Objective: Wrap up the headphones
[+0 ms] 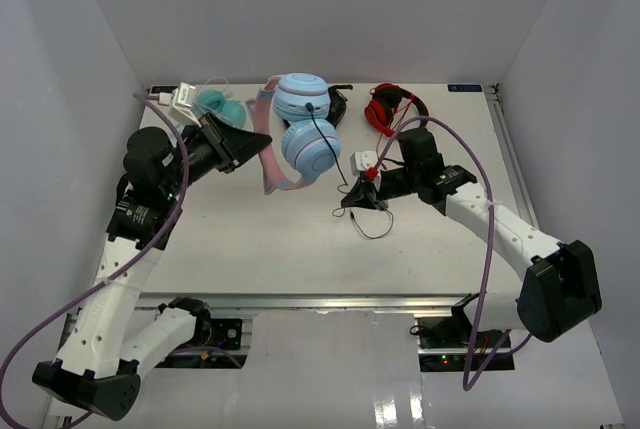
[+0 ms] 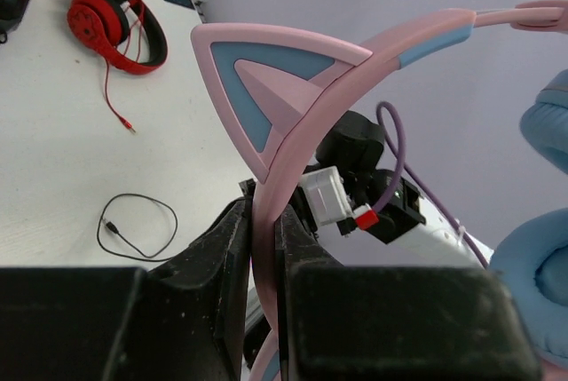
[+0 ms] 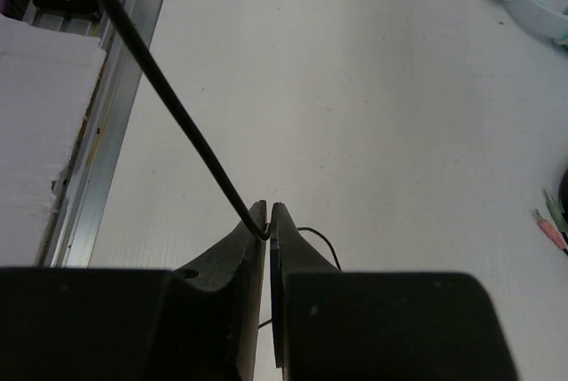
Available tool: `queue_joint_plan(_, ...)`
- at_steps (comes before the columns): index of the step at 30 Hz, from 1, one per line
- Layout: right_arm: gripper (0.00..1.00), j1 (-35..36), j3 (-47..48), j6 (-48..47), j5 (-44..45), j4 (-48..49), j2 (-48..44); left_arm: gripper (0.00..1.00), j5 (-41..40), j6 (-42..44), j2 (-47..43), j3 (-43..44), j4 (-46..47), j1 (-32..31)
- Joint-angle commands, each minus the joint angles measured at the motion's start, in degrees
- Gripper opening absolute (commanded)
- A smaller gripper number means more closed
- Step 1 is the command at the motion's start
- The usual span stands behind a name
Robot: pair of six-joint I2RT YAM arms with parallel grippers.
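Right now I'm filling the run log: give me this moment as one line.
left gripper: jaws shut on pink headband | right gripper: jaws shut on black cable | cable end: looped on table

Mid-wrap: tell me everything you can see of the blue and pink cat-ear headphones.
The headphones have two light-blue padded ear cups, one beyond the other at the far side of the table, and a pink plastic-looking headband with a blue-centred cat ear. The left end effector pinches the headband. The thin black cable runs from a cup to the right end effector, shut on it; its tail lies looped on the table.
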Motion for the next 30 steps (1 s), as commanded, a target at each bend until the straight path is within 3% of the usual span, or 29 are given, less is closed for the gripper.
queue_joint_plan(1, 0.08, -0.25, 0.40, 4.46, 9.37, 1.04, -4.32, 0.00, -8.31, -12.55, -4.50, -6.60, 13.74, 0.16)
queue_joint_plan(5, 0.08, -1.23, 4.54, 5.82, 27.56, -1.20, -7.19, 0.00, -9.38, -14.95, -2.50, -11.14, 22.18, 0.16)
queue_joint_plan(7, 0.08, -3.68, 7.25, 5.84, 33.30, -2.45, -8.43, 0.00, -3.25, -10.08, 1.92, -9.85, 25.57, 0.16)
queue_joint_plan(11, 0.08, -6.17, 10.59, 4.32, 36.45, -4.19, -10.21, 0.00, 4.36, 4.57, 7.04, -8.39, 17.85, 0.16)
queue_joint_plan(16, 0.08, -6.22, 12.43, 2.50, 38.13, -5.08, -12.04, 0.00, -6.93, 21.14, 6.87, -12.61, 7.39, 0.16)
queue_joint_plan(20, 0.08, -6.22, 15.31, 1.47, 36.57, -7.39, -12.37, 0.00, -11.38, 24.64, 8.66, -15.08, 5.95, 0.16)
queue_joint_plan(25, 0.08, -6.20, 21.53, -1.05, 26.23, -14.17, -12.05, 0.00, -15.81, 28.63, 14.81, -14.69, 5.63, -1.17)
queue_joint_plan(30, 0.08, -4.56, 21.04, -3.12, 22.23, -15.98, -12.55, 0.00, -16.46, 29.68, 19.47, -12.61, 5.71, -2.12)
